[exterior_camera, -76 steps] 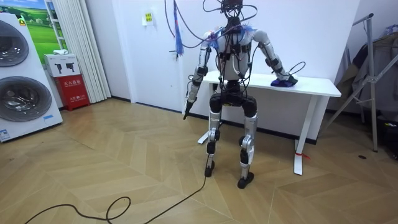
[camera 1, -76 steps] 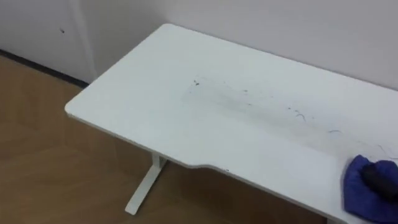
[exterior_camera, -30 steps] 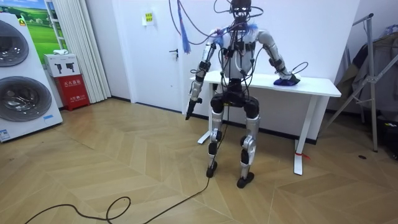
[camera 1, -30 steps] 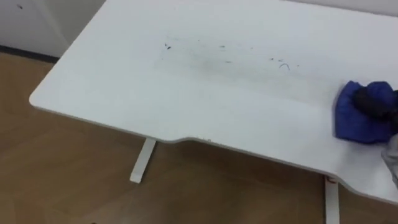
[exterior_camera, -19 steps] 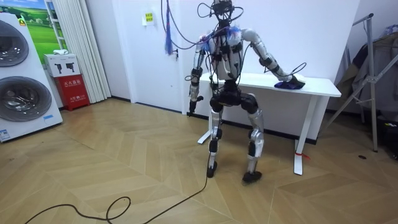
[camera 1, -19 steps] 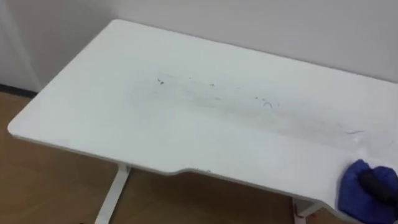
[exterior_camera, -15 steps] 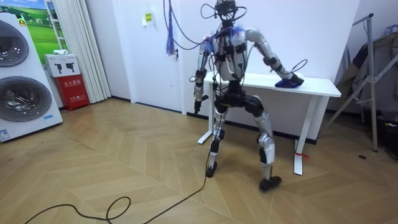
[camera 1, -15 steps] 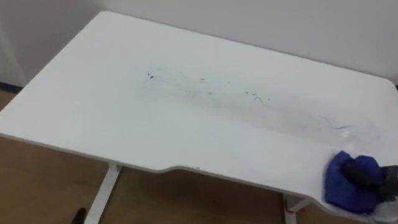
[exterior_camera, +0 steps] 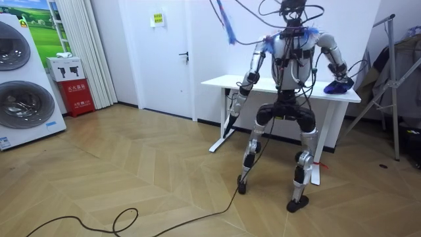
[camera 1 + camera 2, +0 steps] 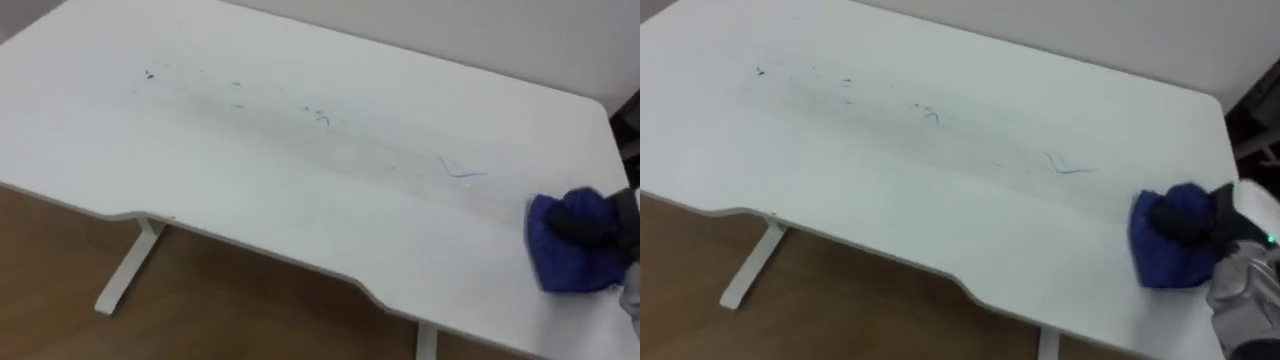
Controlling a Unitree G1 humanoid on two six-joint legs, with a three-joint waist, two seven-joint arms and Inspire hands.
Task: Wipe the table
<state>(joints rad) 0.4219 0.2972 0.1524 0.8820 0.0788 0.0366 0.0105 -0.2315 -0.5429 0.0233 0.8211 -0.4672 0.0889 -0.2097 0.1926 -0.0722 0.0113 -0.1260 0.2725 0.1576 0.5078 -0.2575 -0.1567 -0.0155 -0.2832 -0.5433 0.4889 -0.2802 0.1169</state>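
Herringbone wood floor (image 9: 131,178) runs up to a white wall, where a long white table (image 10: 300,205) stands with washing machines (image 9: 23,85) well off to the room view's left. The robot stands with its back to me at the table's end on the room view's right, legs planted wide.

Its right hand (image 10: 583,224) is raised over that far right end of the tabletop. The dark fingers are curled into a bunched blue cloth (image 10: 570,268), which they hold above the surface close to the front edge. The left hand (image 9: 241,87) hangs by the table's front edge, well clear of the cloth. From where I stand it is too small to say whether its fingers are straight or curled.

Thin pen scribbles (image 10: 320,117) run in a loose band across the middle of the top. One squiggle (image 10: 462,172) lies near the cloth and a dark speck (image 10: 148,74) sits well away toward the robot's left. None of them is under the cloth.

I'd judge the wiping to be in hand but with plenty left to do, since the cloth is at the end of the band and not on it. The next move calls for a sweep to the robot's left and slightly away from it. Pressure should be put on the cloth so it rubs along the marks. The far speck probably needs a sidestep as well.
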